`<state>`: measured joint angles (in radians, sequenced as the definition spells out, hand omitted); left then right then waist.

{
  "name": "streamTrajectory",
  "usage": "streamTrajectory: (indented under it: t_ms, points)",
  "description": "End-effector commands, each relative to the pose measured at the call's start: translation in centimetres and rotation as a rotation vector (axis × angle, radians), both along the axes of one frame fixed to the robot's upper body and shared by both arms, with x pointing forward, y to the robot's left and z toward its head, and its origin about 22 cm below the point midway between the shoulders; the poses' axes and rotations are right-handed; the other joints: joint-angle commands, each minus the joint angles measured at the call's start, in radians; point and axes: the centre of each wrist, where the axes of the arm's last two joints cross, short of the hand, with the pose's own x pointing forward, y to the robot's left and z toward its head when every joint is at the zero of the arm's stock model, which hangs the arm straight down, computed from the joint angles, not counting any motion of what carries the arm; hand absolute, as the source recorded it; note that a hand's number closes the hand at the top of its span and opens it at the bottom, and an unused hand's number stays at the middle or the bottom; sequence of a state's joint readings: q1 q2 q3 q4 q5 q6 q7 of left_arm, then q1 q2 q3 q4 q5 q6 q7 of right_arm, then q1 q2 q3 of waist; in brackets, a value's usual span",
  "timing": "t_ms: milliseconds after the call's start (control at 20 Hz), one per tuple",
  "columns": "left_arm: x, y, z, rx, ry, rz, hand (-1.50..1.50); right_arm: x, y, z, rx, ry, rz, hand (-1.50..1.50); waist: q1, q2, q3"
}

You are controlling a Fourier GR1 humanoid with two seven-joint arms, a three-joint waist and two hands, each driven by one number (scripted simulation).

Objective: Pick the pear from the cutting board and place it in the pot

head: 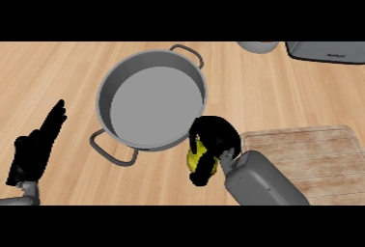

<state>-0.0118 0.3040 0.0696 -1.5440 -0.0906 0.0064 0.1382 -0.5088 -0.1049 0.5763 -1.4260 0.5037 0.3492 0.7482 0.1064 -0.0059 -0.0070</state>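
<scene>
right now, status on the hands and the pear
Right hand shut on pear, just outside pot rim, off the cutting board. Left hand open, resting at left. Pot holds nothing, path clear.

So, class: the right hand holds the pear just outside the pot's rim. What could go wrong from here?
1. The right hand with the pear sits just outside the pot; released here, the fruit may land on the counter.
2. Moving across low, the hand could catch the rim.
3. The fingers hide most of the pear, so it might slip out unseen.
</scene>
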Motion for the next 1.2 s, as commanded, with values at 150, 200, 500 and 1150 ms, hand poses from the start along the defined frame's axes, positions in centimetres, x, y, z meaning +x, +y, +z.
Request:
streamTrajectory:
  t_ms: [150, 200, 500, 1150]
  points:
    - [1.5, -1.2, 0.2, -0.003, 0.004, -0.02, 0.0, -7.2, 10.0, 2.2, -0.16, -0.288, 0.218, 1.5, -0.018, 0.002, 0.003]
    - [1.0, -1.4, -0.6, -0.016, 0.014, 0.004, 0.0, -8.6, 10.4, 1.3, -0.165, -0.325, 0.222, 1.5, -0.018, 0.001, 0.004]
    - [1.2, -0.1, -0.1, -0.008, 0.022, 0.046, 0.0, -10.0, 12.3, 7.0, -0.104, -0.698, 0.092, 1.5, -0.05, -0.011, 0.004]
    - [0.5, 0.6, -0.8, 0.014, 0.0, 0.048, 0.0, -8.9, 13.1, 13.2, 0.182, -0.843, -0.131, 1.5, -0.063, 0.0, 0.005]
